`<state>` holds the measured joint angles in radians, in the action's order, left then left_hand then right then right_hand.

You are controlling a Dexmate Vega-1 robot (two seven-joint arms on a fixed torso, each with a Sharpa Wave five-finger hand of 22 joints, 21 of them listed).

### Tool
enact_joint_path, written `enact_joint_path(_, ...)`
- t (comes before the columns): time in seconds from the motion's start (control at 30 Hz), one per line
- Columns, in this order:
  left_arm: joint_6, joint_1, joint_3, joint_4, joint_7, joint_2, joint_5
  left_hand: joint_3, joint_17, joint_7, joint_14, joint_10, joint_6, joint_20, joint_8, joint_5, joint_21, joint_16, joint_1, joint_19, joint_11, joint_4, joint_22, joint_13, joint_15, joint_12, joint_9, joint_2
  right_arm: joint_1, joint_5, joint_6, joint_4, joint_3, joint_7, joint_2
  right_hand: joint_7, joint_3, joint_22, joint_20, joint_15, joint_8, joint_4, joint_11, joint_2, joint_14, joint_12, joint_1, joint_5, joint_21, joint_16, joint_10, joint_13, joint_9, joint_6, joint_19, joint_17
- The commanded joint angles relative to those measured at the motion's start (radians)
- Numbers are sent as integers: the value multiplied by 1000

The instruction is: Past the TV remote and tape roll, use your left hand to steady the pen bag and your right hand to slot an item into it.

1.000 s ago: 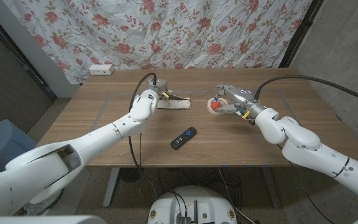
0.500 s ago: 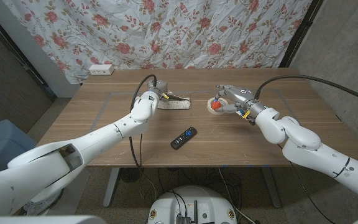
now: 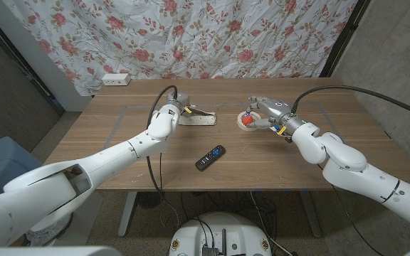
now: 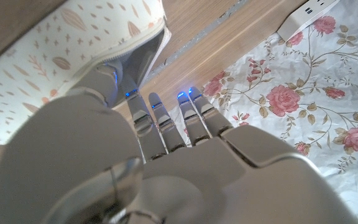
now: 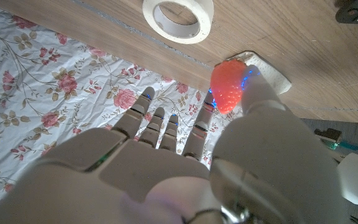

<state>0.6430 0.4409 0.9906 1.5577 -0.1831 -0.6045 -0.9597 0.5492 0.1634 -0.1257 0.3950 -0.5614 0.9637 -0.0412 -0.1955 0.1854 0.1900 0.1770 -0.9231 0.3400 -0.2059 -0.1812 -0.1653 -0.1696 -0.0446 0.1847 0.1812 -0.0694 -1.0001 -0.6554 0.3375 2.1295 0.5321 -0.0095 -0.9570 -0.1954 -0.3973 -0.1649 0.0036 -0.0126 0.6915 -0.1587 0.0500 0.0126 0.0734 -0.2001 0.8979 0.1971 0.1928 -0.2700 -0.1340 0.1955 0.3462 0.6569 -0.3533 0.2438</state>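
The pen bag [image 3: 200, 119], white with a leaf print [image 4: 55, 56], lies at the table's far middle with its zip mouth open. My left hand [image 3: 179, 107] is at its left end. The thumb [image 4: 107, 84] is on the bag's side of the open rim and the other fingers reach past it, so the rim sits between them. My right hand [image 3: 265, 112] pinches a red strawberry [image 3: 246, 119] [image 5: 227, 92] between thumb and finger, well above the table. The black TV remote [image 3: 211, 157] lies nearer to me.
A white power strip [image 3: 116, 79] [image 4: 306, 18] sits at the table's far left edge, in front of a floral cloth backdrop [image 3: 212, 35]. Bare wood [image 3: 119, 135] stretches across the near half of the table around the remote.
My left hand has edged slightly left, and the bag with it. The right hand and strawberry stay almost where they were.
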Motion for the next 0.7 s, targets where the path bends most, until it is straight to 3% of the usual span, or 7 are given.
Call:
enact_joint_path(0.03, 9, 7, -4, 21, -27, -14, -7, -11, 2, 2, -3, 7, -17, -33, 7, 1, -3, -1, -15, 6, -1, 2, -2, -4, -126, -1, 3, -4, -2, -7, 16, 7, 3, 2, 5, -13, 1, -4, -5, -3, 42, -1, 1, -8, 7, 2, -2, 4, -2, 0, -9, 0, 21, 22, -2, 4)
enact_joint_path(0.7, -26, -13, 5, 11, -71, -11, -15, -45, 2, 12, -23, 38, -93, -29, 21, 2, -6, -4, -24, -5, 1, 8, -2, -5, -119, -6, 3, -11, 19, -12, -9, -12, 15, -15, 22, -14, 4, -4, -2, 0, 43, -2, 1, -11, 7, 2, -1, 5, -3, 1, -10, 0, 19, 21, 0, 4)
